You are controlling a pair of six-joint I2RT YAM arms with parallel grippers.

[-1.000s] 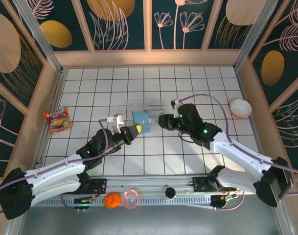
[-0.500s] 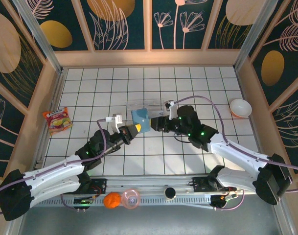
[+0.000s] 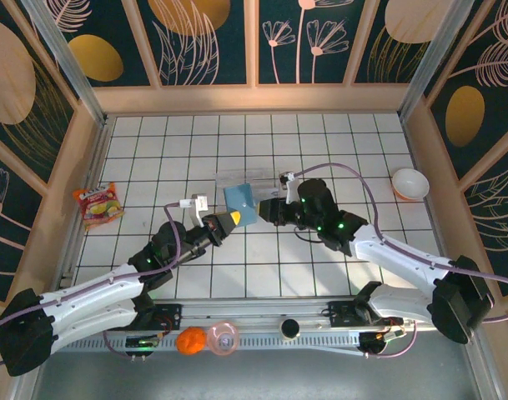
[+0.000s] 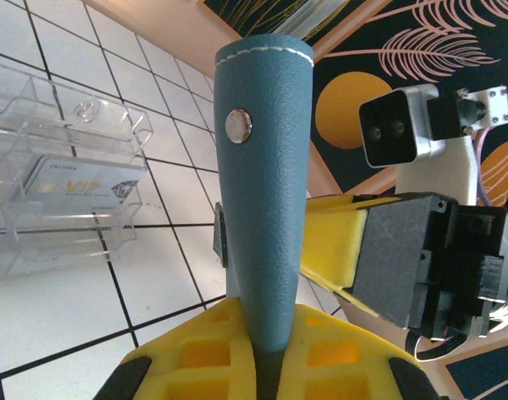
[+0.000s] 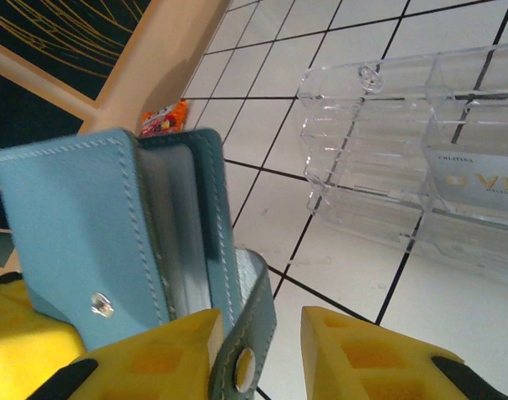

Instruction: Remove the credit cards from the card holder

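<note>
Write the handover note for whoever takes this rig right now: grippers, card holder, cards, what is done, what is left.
Left gripper: shut on the card holder, holding it upright.
Right gripper: open, one finger on each side of the holder's snap flap, not clamped.
Cards: one pale VIP card lies in the clear plastic tray behind the holder. Pale sleeves show between the covers; how many cards remain cannot be told.
Done: holder partly open, one card apparently out.
Left: probably spread the holder by the flap, then pull out any remaining cards.
</note>
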